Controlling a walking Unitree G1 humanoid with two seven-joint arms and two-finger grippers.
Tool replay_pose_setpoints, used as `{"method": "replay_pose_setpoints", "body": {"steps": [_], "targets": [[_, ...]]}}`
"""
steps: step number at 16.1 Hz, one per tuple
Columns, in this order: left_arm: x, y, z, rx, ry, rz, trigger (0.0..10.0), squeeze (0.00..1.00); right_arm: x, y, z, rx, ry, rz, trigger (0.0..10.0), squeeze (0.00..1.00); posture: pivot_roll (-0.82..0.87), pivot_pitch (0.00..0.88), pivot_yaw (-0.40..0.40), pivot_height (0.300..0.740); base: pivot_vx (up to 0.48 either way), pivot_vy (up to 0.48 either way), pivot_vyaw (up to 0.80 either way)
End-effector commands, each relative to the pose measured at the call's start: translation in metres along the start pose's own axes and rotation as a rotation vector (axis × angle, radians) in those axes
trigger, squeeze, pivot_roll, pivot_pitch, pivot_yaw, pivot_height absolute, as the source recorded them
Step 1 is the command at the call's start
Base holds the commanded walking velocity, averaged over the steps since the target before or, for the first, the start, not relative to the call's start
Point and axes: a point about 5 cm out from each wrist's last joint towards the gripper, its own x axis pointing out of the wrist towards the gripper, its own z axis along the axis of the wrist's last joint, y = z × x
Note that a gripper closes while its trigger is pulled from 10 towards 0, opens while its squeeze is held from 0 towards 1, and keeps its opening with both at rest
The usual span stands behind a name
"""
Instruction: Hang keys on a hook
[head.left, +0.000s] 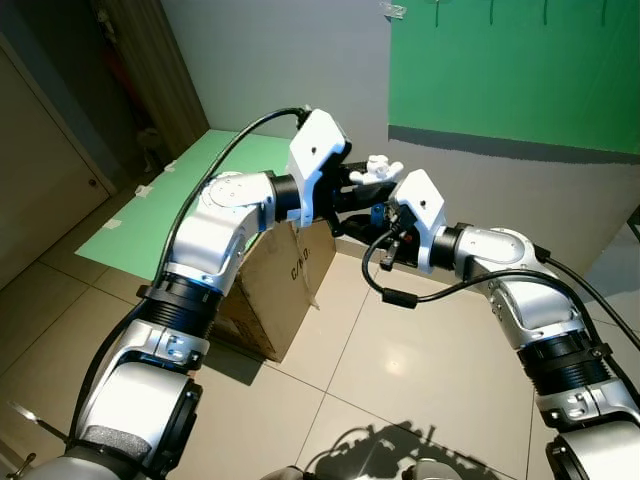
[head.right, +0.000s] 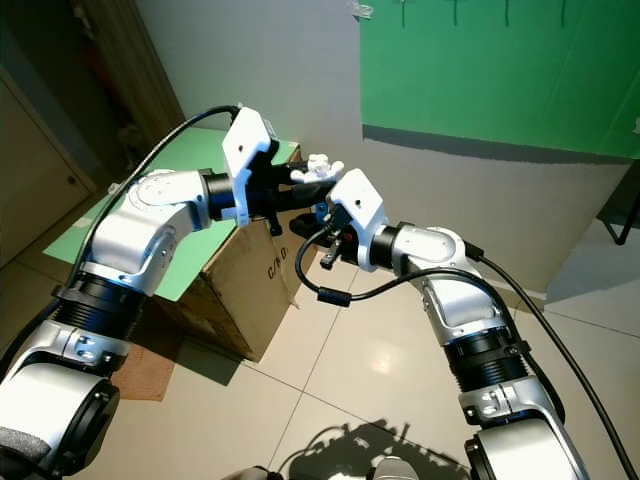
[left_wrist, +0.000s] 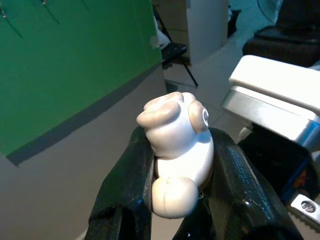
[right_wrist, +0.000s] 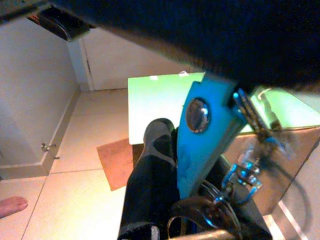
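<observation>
Currently we log both arms raised in front of the chest, wrists meeting above a cardboard box (head.left: 283, 290) that stands on the tiled floor (head.left: 420, 370). Our left gripper (left_wrist: 172, 165) is clamped on a small white figurine (left_wrist: 175, 150), the charm end of the keys. From the left wrist we note it is glossy and cream-white, with a rounded body, a bulging head, a small round eye and a ball-shaped foot poking below the fingers (left_wrist: 125, 185). Both black fingers press its sides, narrowly spaced with the charm wedged between them. In the head views the charm (head.left: 378, 170) sits at the tip of the left gripper, just beside the right wrist housing.

Our right gripper (right_wrist: 175, 200) holds the other end of the bunch: a bright blue flat tag (right_wrist: 202, 135) with a round metal rivet near its top, standing upright against one dark finger (right_wrist: 150, 170). Beside the tag hang a metal key ring and a small clasp (right_wrist: 245, 175), blurred at this range. The second finger is hidden behind the tag, but the tag is pinched and the grip looks narrow.

On the wall ahead is a green panel (head.left: 520, 70) with thin hooks (head.right: 453, 12) along its upper edge, well apart from both grippers. A green board (head.left: 170, 210) lies on top of the box.
</observation>
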Motion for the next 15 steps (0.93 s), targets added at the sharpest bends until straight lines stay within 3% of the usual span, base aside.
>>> {"method": "replay_pose_setpoints", "body": {"steps": [1,8,15], "targets": [[-0.002,0.003,0.000,0.028,0.018,0.022,10.0,1.00,0.001,0.003,0.003,-0.003,-0.010,0.018,0.0,0.00,-0.29,0.000,0.151,0.740,0.000,0.000,0.00],[-0.004,0.008,-0.003,0.029,0.027,0.047,10.0,1.00,0.000,0.003,0.000,0.001,-0.003,0.014,0.0,0.00,-0.29,0.000,0.148,0.740,0.000,0.000,0.00],[-0.018,0.023,-0.006,0.039,0.057,0.121,10.0,1.00,-0.002,0.001,-0.003,0.012,0.003,-0.008,0.0,0.00,-0.29,0.009,0.149,0.740,0.000,0.000,0.00]]}}
